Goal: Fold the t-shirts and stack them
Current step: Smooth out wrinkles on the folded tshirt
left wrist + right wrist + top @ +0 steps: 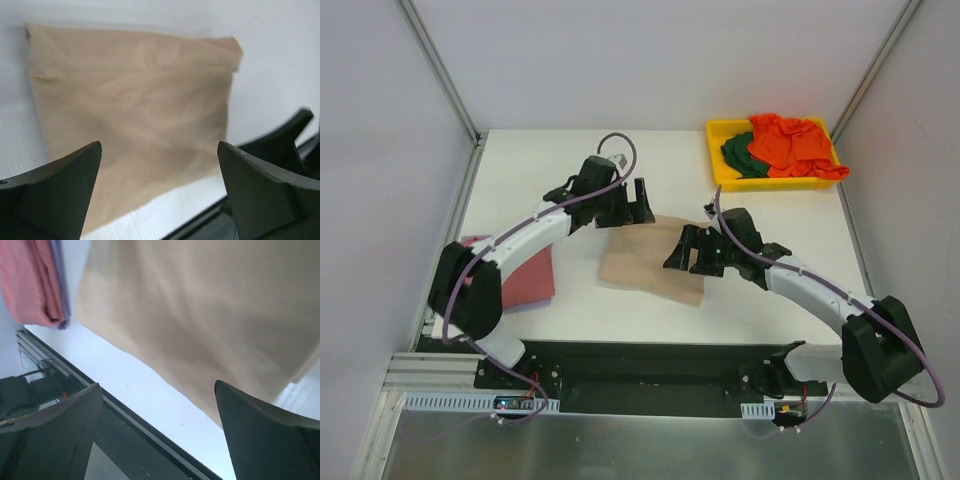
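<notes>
A folded tan t-shirt (650,262) lies flat in the middle of the table; it also shows in the left wrist view (135,110) and the right wrist view (210,315). My left gripper (638,203) is open and empty above its far edge. My right gripper (686,250) is open and empty over its right edge. A folded dusty-red t-shirt (525,272) lies at the left on a lavender one; both show in the right wrist view (30,285). Orange-red (795,145) and dark green (742,155) t-shirts lie crumpled in the bin.
A yellow plastic bin (720,135) stands at the back right corner. The table's black front rail (650,365) runs along the near edge. White walls close in the table at the left, back and right.
</notes>
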Robot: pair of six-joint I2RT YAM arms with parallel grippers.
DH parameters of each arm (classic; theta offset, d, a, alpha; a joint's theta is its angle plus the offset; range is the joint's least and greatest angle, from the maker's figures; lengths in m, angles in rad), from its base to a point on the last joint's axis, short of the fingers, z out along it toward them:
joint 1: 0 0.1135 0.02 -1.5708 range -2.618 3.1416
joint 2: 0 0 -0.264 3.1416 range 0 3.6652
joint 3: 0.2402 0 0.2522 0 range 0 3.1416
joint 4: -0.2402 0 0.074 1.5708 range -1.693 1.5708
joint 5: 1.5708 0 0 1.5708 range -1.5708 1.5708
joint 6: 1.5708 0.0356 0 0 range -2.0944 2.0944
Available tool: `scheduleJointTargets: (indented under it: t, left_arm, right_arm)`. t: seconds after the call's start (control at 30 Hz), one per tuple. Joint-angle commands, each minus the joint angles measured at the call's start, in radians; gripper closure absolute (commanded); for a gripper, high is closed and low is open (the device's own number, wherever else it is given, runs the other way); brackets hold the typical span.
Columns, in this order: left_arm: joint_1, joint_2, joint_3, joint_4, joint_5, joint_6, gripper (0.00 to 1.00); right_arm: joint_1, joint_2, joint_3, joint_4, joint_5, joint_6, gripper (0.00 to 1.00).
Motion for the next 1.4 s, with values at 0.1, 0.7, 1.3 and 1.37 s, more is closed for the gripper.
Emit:
scheduleJointTargets:
  t: [0.1, 0.7, 1.3, 1.37]
  left_arm:
    - [-0.077, -0.157, -0.233, 0.100, 0.160, -0.023, 0.01]
    - [-0.121, -0.238, -0.542, 0.172, 0.120, -0.089, 0.01]
    - [0.023, -0.321, -0.399, 0.063, -0.184, -0.025, 0.02]
    - [0.031, -0.230, -0.364, 0.063, -0.193, -0.023, 0.04]
  right_arm:
    - [-0.099, 0.061, 0.127, 0.087, 0.002, 0.077, 0.04]
    - [-0.222, 0.485, 0.372, 0.222, -0.005, 0.079, 0.04]
    - [-0.406, -0.323, -0.143, 0.023, -0.058, -0.033, 0.04]
    - [-0.408, -0.337, -0.184, 0.035, -0.062, -0.049, 0.04]
